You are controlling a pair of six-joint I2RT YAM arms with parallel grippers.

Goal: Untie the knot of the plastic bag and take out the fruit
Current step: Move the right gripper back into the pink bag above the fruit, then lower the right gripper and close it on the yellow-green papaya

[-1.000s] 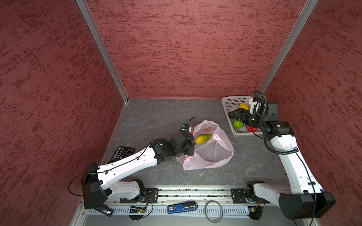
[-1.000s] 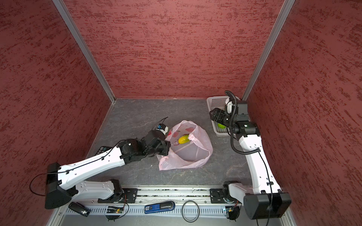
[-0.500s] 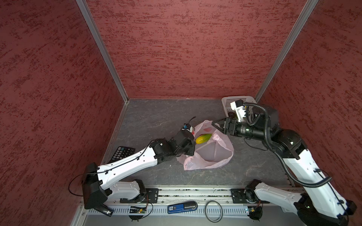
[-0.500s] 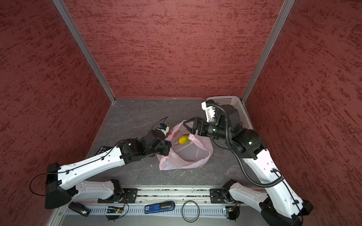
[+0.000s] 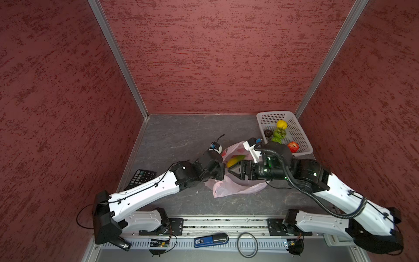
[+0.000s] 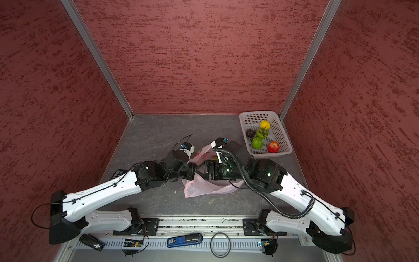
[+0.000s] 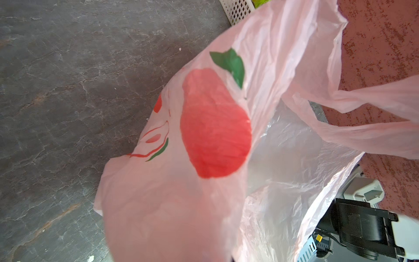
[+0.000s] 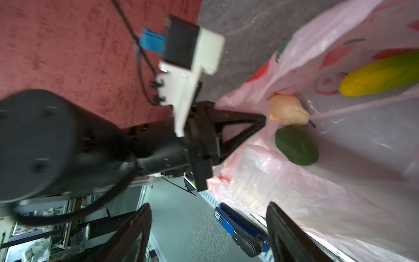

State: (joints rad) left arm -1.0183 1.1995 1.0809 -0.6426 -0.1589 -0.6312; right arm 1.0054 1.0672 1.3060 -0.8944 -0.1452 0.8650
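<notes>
Dark red textured walls (image 5: pixel 226 56) close in a grey stone-patterned tabletop (image 5: pixel 176 140). Our white-and-black left arm (image 5: pixel 147 192) and right arm (image 5: pixel 344 195) both reach toward the middle, where their tips almost meet.

Below them lies the thin, translucent pale-pink plastic bag (image 5: pixel 238 189) with its red and green fruit print. It sits near the table's middle with its mouth gaping. In the left wrist view one handle strap (image 7: pixel 362 127) hangs loose.

The white perforated plastic basket (image 6: pixel 251 119) stands in the far right corner.

Our left gripper (image 8: pixel 261 121) is pinched tight on the plastic bag's rim and holds that edge up. Our right gripper (image 8: pixel 208 229) has its jaws spread wide with nothing between them. In a top view it (image 5: pixel 229 172) sits at the bag's mouth, facing the left gripper and just beside it.

Three pieces lie inside the bag. We see the elongated yellow-green fruit (image 8: pixel 381 74) against the far inner wall. The smaller cream-white fruit (image 8: pixel 289 110) is close to the left gripper's tip, beside the dark green oval fruit.

Five more rest in the basket:
- the round yellow fruit (image 6: pixel 264 124)
- the bumpy green fruit (image 6: pixel 262 133)
- the second green fruit (image 6: pixel 257 143)
- the red apple-like fruit (image 6: pixel 273 147)
- the dark brown-purple fruit (image 6: pixel 250 133)
</notes>
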